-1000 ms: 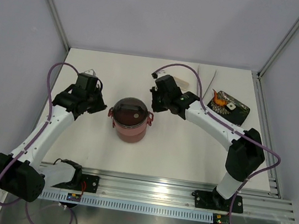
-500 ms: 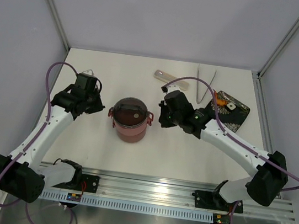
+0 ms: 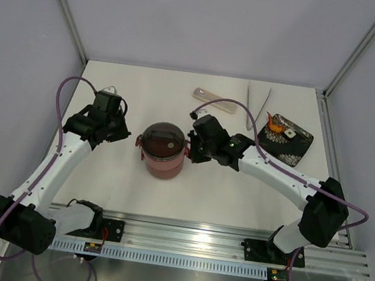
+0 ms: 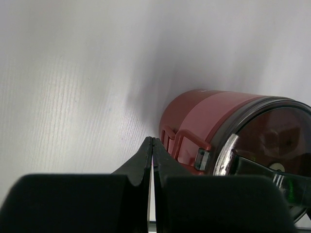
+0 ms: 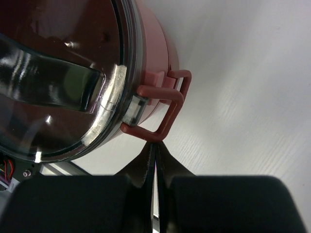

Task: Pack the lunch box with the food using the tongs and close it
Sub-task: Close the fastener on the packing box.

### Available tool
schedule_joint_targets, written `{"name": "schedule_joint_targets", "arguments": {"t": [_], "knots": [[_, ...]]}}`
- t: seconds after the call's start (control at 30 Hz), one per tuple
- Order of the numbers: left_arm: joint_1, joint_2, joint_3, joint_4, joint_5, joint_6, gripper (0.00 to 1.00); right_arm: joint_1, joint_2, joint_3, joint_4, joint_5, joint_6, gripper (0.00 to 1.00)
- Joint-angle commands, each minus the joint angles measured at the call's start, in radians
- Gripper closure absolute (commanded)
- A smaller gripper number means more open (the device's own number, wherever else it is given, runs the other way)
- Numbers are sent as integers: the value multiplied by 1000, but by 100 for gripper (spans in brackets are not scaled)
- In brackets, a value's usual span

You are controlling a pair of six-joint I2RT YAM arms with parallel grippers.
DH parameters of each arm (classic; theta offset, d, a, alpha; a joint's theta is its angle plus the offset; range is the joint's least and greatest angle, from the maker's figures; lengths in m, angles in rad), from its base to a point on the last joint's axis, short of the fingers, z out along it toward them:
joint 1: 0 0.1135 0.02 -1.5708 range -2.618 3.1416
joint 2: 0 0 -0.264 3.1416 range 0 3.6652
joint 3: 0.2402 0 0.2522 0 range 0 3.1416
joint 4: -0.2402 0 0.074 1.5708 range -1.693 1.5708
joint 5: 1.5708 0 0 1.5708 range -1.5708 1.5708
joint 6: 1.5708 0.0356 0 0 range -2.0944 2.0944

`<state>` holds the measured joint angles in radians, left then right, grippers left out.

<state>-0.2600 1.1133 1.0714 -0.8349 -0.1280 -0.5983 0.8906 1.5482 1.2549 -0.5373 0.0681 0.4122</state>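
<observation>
The lunch box (image 3: pixel 163 150) stands stacked in the table's middle, with its grey top lid on and red latches at both sides. My left gripper (image 3: pixel 127 136) is shut and empty, its tips (image 4: pixel 153 141) just short of the left latch (image 4: pixel 187 140). My right gripper (image 3: pixel 189 153) is also shut with nothing held, and its tips (image 5: pixel 155 143) rest against the raised right latch (image 5: pixel 163 112). The tongs (image 3: pixel 250 100) lie at the back, right of centre. Food stays on the tray: orange-red pieces (image 3: pixel 276 125) and a white piece (image 3: pixel 290 132).
The black patterned tray (image 3: pixel 297 145) sits at the back right. A pale beige cutlery case (image 3: pixel 209 95) lies behind the lunch box. The right arm's purple cable (image 3: pixel 229 103) loops over the table between case and tongs.
The right arm moved a little way from close beside the lunch box, and its shut tips now sit at the lunch box's right latch. The tongs are uncovered. The left arm stayed still.
</observation>
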Motion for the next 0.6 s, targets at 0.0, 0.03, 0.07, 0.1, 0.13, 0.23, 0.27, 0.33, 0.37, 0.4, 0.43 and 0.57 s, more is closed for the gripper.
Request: {"name": "schedule_joint_targets", "arguments": {"t": [0.0,0.03,0.07,0.1,0.13,0.23,0.27,0.33,0.37,0.4,0.43,0.57], "knots": [[-2,-23,33,17,-21,17,100,5,9,54,54,59,22,96],[-4,-23,32,19,-22,17,100,5,10,54,66,65,26,96],[-2,-24,30,19,-21,17,100,5,10,49,74,71,27,96],[-2,-24,30,20,-21,17,100,5,12,51,77,79,28,96],[-2,-24,29,20,-21,17,100,5,13,52,79,87,28,96],[-2,-24,24,22,-19,17,100,5,26,58,85,102,28,96],[-2,-24,22,22,-18,17,100,5,30,61,85,104,27,96],[-4,-26,24,23,-18,17,100,4,42,66,83,99,22,96],[-2,-26,22,22,-18,18,100,4,46,69,83,98,20,96],[-2,-27,21,23,-19,18,100,4,50,67,83,90,22,96],[-4,-29,21,23,-21,17,100,5,52,67,82,90,19,96],[-2,-29,18,23,-21,18,100,4,47,61,73,88,20,96]]}}
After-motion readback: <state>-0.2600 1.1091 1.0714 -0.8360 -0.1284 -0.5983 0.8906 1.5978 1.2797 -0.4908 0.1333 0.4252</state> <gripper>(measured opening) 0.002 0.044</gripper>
